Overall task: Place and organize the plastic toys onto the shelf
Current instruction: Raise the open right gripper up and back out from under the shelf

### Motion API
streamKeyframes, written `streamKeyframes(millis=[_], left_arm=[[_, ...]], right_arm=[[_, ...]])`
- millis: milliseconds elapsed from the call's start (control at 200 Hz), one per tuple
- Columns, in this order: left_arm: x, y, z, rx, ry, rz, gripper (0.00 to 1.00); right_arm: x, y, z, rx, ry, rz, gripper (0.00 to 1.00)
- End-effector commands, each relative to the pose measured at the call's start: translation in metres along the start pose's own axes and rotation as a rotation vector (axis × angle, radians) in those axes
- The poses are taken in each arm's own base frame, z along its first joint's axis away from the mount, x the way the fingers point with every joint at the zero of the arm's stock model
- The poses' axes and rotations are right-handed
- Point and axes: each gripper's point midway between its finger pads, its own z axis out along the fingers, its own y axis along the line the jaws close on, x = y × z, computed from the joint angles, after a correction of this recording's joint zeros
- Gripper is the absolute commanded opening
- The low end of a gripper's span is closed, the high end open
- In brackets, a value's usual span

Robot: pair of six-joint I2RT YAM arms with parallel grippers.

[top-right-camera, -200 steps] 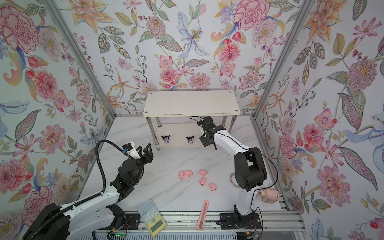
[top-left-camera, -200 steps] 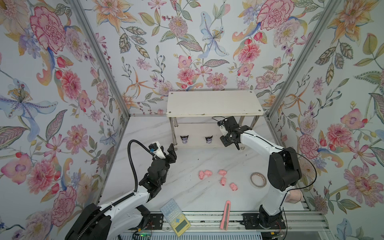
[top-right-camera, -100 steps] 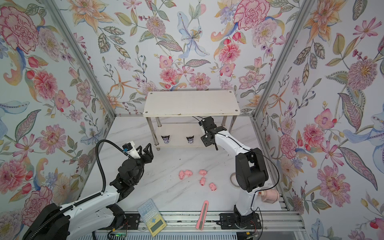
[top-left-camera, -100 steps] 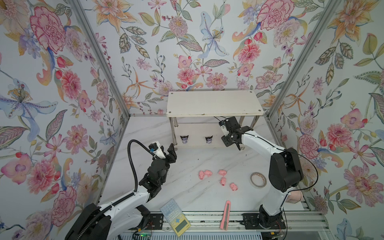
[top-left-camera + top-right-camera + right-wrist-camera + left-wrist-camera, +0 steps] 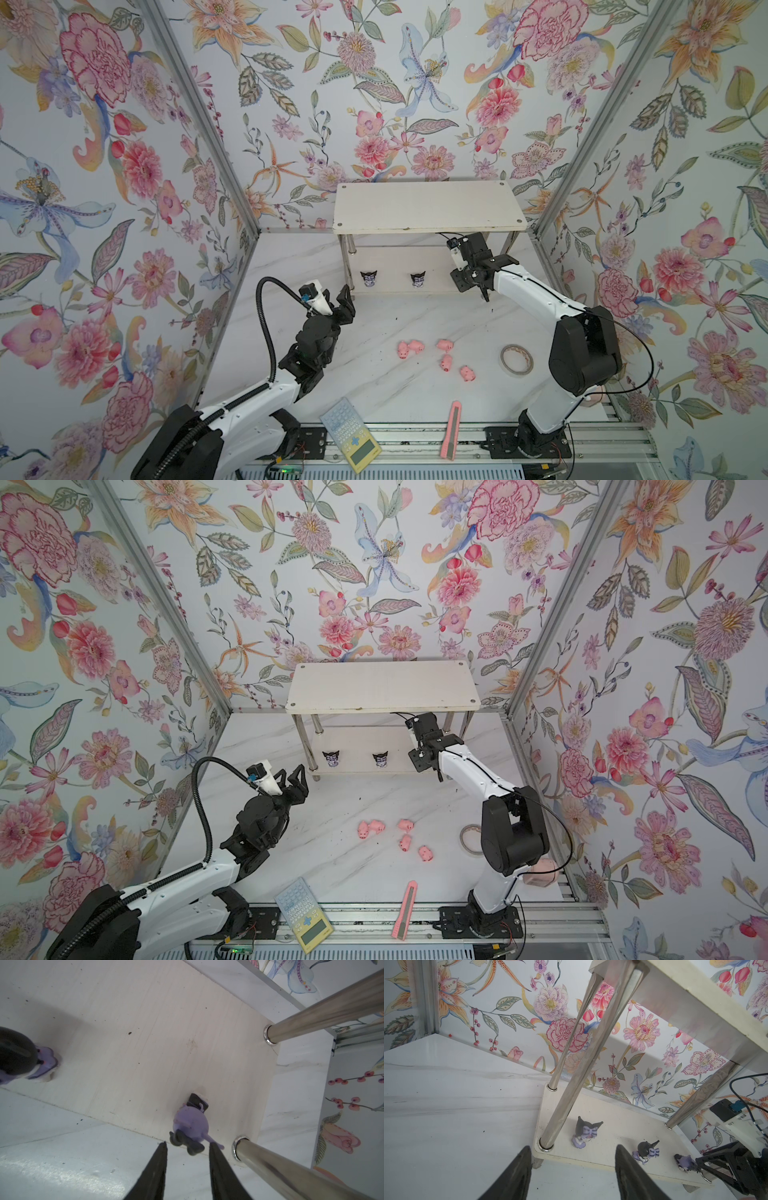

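Where both arms reached in, table: a white marble-patterned table (image 5: 374, 399) carried everything.
Shelf: the white two-tier rectangular shelf (image 5: 428, 205) on chrome tube legs stood at the table's back, against the flowered wall.
Left hand: the black left hand (image 5: 292, 776) hung above the table just before the shelf's front left leg, fingers spread apart.
Right hand: the black right hand (image 5: 188, 1144) sat at the lower board's front edge, fingers apart either side of one figurine, not clamped.
Calculator: a pale blue-and-yellow calculator (image 5: 350, 434) lay at the table's front edge.
Knife: a long pink utility knife (image 5: 453, 430) lay just right of it.
Tape: a beige roll of tape (image 5: 516, 359) lay flat near the right arm.
Pigs: five small pink plastic pig figures (image 5: 446, 362) lay scattered mid-table, off the shelf.
Figurines: two black-and-purple pointy-eared plastic figurines (image 5: 368, 277) (image 5: 417, 278) stood upright on the lower board; a third (image 5: 190, 1122) lay tipped by the front right leg.
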Motion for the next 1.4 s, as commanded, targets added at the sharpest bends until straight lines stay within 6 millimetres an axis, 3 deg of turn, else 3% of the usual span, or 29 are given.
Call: streamKeyframes(millis=[0,80,235,490,1396], left_arm=[[-0.011,-0.007,0.005,0.016,-0.020,-0.025,0.65],[-0.011,-0.009,0.006,0.021,-0.021,-0.028,0.65],[-0.009,-0.011,0.008,0.029,-0.011,-0.026,0.65],[-0.010,-0.010,0.007,0.027,-0.014,-0.027,0.65],[-0.007,-0.006,0.008,0.005,-0.009,-0.006,0.66]], right_arm=[[-0.003,-0.002,-0.018,-0.025,-0.056,0.063,0.36],[0.001,0.000,-0.025,-0.059,-0.085,0.105,0.28],[0.011,-0.004,-0.030,-0.100,-0.114,0.183,0.00],[0.028,-0.018,-0.016,-0.129,-0.085,0.262,0.00],[0.017,-0.034,0.022,-0.081,-0.067,0.271,0.00]])
